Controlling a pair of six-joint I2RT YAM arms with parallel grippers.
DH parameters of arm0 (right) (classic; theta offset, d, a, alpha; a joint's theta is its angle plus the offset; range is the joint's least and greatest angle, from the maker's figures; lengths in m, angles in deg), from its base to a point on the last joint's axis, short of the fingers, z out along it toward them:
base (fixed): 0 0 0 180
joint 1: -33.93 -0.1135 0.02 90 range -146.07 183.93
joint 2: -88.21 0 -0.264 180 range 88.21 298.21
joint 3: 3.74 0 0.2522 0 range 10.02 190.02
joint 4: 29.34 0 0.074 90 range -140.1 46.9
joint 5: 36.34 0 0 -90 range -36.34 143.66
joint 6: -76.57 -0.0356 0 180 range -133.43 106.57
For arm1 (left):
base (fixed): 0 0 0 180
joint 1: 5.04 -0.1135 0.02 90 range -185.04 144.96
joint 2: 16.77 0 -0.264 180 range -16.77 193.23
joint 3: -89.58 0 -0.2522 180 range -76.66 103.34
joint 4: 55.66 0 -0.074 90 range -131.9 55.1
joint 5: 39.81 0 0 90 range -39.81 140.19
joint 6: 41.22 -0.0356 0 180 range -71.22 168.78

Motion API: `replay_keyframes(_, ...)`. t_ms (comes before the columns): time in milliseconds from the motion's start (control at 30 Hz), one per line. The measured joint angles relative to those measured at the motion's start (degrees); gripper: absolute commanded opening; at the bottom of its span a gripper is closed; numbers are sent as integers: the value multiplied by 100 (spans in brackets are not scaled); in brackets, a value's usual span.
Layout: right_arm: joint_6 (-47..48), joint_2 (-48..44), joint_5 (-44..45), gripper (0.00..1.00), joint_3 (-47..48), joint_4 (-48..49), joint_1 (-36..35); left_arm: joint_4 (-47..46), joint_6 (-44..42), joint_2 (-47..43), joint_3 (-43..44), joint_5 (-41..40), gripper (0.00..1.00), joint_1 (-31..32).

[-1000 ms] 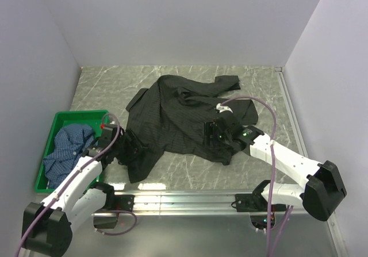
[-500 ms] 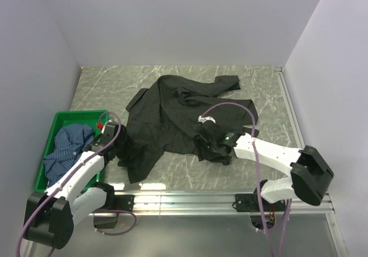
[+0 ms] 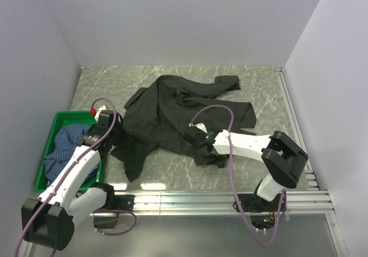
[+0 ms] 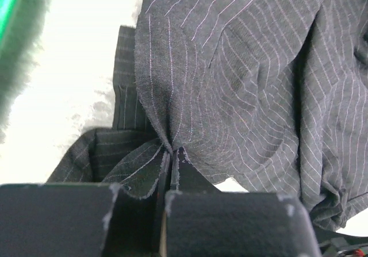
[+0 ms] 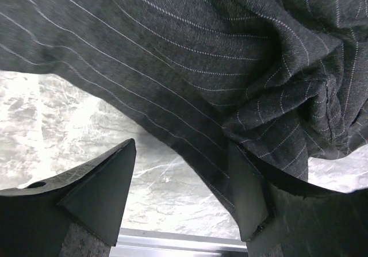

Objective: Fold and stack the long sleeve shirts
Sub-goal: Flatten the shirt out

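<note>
The black pinstriped long sleeve shirt [image 3: 178,110] lies crumpled across the middle of the marble table. My left gripper [image 3: 115,137] is shut on its left edge, and the cloth [image 4: 230,84] bunches into a pinch at the fingertips [image 4: 172,156]. My right gripper [image 3: 199,146] is open at the shirt's lower hem. The hem [image 5: 190,125] lies beneath its right finger [image 5: 247,194], while its left finger [image 5: 109,182] stands over bare table. The blue checked shirt [image 3: 62,148] lies bundled in the green crate.
The green crate [image 3: 77,115] stands at the table's left edge beside my left arm. A metal rail [image 3: 190,199] runs along the near edge. White walls close in the left, back and right sides.
My left gripper has shut on the black shirt's left edge and drawn back toward the crate. My right gripper has come down to the lower hem and stayed open.
</note>
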Motion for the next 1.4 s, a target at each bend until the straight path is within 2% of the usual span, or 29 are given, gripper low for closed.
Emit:
replay_keyframes(133, -22, 238, 114, 72, 103, -116, -153, 55, -162, 31, 98, -57, 2, -55)
replay_keyframes(400, -24, 538, 400, 65, 391, -387, -623, 181, -387, 245, 208, -59, 3, -223)
replay_keyframes(633, -151, 798, 656, 48, 619, -581, -990, 221, -586, 420, 481, -63, 2, -354)
replay_keyframes(700, -199, 828, 675, 46, 627, -610, -1005, 245, -647, 459, 553, -68, 1, -413)
replay_keyframes(900, -343, 907, 813, 23, 636, -776, -1014, 267, -800, 568, 868, -103, 1, -588)
replay_keyframes(967, -367, 938, 852, 9, 636, -824, -1014, 267, -839, 595, 981, -101, 1, -616)
replay_keyframes(1033, -407, 949, 914, 0, 636, -883, -1014, 278, -852, 627, 1082, -98, 1, -629)
replay_keyframes(1233, -398, 599, 1325, 0, 870, -1364, -1001, 518, -909, 785, 1729, -46, 1, -634)
replay_keyframes(1400, -208, -393, 1967, 0, 2011, -2216, -658, 608, -953, 1016, 3034, 11, 0, -658)
